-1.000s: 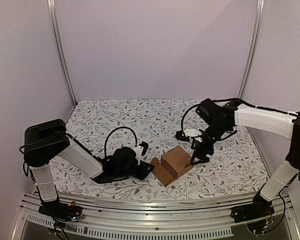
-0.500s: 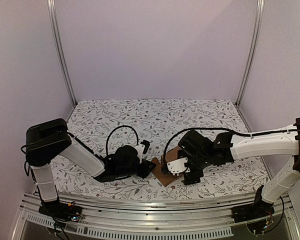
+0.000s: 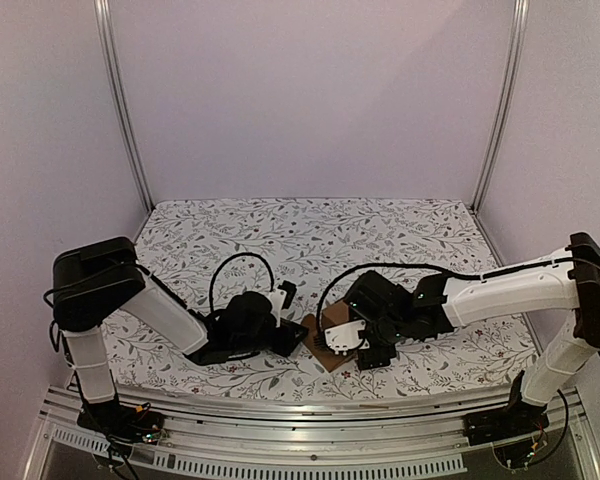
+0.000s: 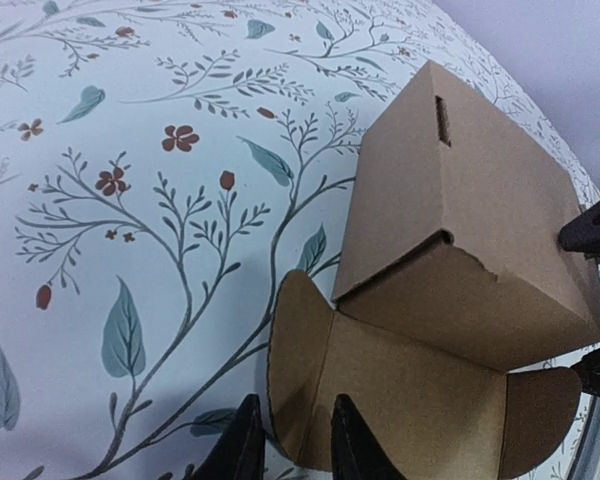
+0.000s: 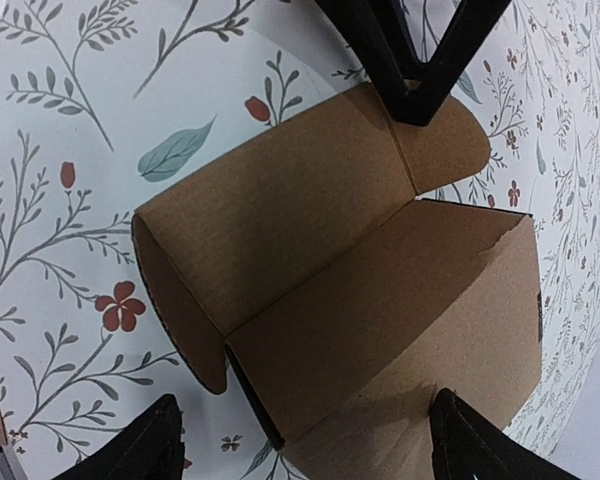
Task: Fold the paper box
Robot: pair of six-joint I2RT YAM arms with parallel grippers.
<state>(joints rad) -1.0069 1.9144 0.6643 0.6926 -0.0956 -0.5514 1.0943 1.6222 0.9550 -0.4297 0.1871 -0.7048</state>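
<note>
- The left gripper (image 4: 290,445) lies low over the flowered table cloth (image 4: 130,200). Its jaws are only narrowly parted, and the rounded corner of the lid flap (image 4: 410,400) sits between the fingertips. Whether they actually pinch the card cannot be told.
- The paper box (image 4: 460,200) rests on the cloth near the table's front middle, between the two arms. Its open lid flap spreads out toward the left gripper, and its squarish body stands just beyond, on the right arm's side. Flap and body together therefore run lengthwise from one claw to the other.
- The right gripper (image 5: 310,437) hangs over the body with its jaws spread wide. One finger is at either side of the carton, and it has hold of nothing.
- The coming move likely turns on that layout. The flap is the left claw's nearest part and would swing away from it, up and over the body. The right claw is placed to steady the body or close in on it.
</note>
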